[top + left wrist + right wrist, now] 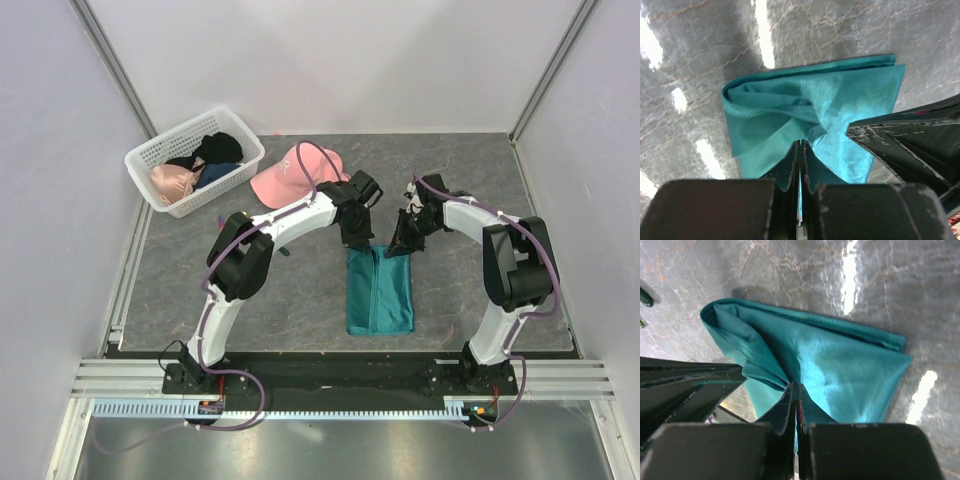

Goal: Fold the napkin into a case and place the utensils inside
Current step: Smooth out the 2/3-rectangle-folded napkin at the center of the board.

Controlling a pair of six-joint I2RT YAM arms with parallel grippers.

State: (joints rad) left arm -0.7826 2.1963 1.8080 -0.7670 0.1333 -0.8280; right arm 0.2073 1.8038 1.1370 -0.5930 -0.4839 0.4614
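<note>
Teal cloth, soft and light, the one napkin [380,292] lies folded long on the grey table [470,200] between the two arms. It will likely sag and slide, so its far corners look like the best hold. There the left gripper [357,240] and right gripper [400,245] each pinch tight on that edge. Beyond sit one pink cap [295,172] and one white basket [215,192]; utensils show in part by the left arm.

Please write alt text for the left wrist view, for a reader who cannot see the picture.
The left gripper, shut, pinches the teal-green napkin, and the cloth puckers at its fingertips. The napkin lies folded in layers on a grey marbled table that shows bright light reflections.
</note>
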